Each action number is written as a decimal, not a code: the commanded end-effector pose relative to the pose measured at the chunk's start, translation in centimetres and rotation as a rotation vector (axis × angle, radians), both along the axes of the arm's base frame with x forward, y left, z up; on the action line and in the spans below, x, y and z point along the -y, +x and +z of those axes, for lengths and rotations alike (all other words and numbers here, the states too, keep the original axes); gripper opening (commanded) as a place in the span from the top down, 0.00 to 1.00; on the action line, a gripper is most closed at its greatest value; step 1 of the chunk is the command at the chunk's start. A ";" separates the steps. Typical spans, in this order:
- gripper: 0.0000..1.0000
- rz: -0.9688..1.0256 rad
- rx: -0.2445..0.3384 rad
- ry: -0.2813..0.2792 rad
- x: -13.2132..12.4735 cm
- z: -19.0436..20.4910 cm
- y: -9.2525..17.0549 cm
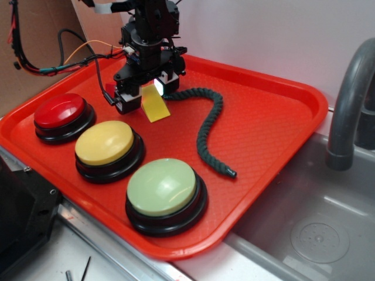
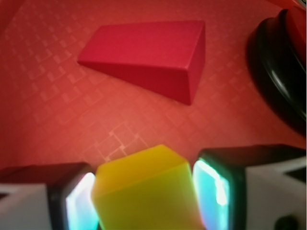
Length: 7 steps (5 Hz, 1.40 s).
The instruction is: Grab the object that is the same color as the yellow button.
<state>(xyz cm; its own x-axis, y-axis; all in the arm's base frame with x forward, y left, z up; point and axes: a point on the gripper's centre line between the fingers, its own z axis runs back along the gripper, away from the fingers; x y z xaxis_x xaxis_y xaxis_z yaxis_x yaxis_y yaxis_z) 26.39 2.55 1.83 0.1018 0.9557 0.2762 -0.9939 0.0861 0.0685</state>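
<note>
The small yellow wedge block [image 1: 154,103] sits at the back of the red tray [image 1: 275,111], between my gripper's [image 1: 149,95] two fingers. In the wrist view the yellow wedge [image 2: 146,191] fills the gap between the glowing pads [image 2: 214,194] of my gripper [image 2: 145,203], and both pads press on its sides. I cannot tell whether it rests on the tray or is lifted slightly. The yellow button [image 1: 105,143], a round dome on a black base, stands in front of and to the left of the gripper.
A red wedge block [image 2: 148,55] lies on the tray just beyond the fingers. A red button [image 1: 60,111], a pale green button [image 1: 162,187] and a dark green rope [image 1: 208,129] share the tray. A grey faucet [image 1: 348,99] and sink [image 1: 316,234] are to the right.
</note>
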 end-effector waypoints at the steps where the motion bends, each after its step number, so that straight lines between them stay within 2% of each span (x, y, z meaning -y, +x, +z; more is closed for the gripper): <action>1: 1.00 -0.367 0.078 -0.130 -0.4 4.6 -0.2; 2: 1.00 -0.614 0.087 -0.222 0.0 7.5 -0.4; 3: 1.00 -0.860 0.047 -0.256 0.8 11.2 -0.7; 4: 1.00 -1.111 0.036 -0.269 2.2 14.7 -1.5; 5: 1.00 -1.247 0.051 -0.254 3.1 18.3 -2.3; 6: 1.00 -1.297 0.119 -0.215 3.9 21.8 -3.8; 7: 1.00 -1.304 0.152 -0.180 4.5 23.1 -5.0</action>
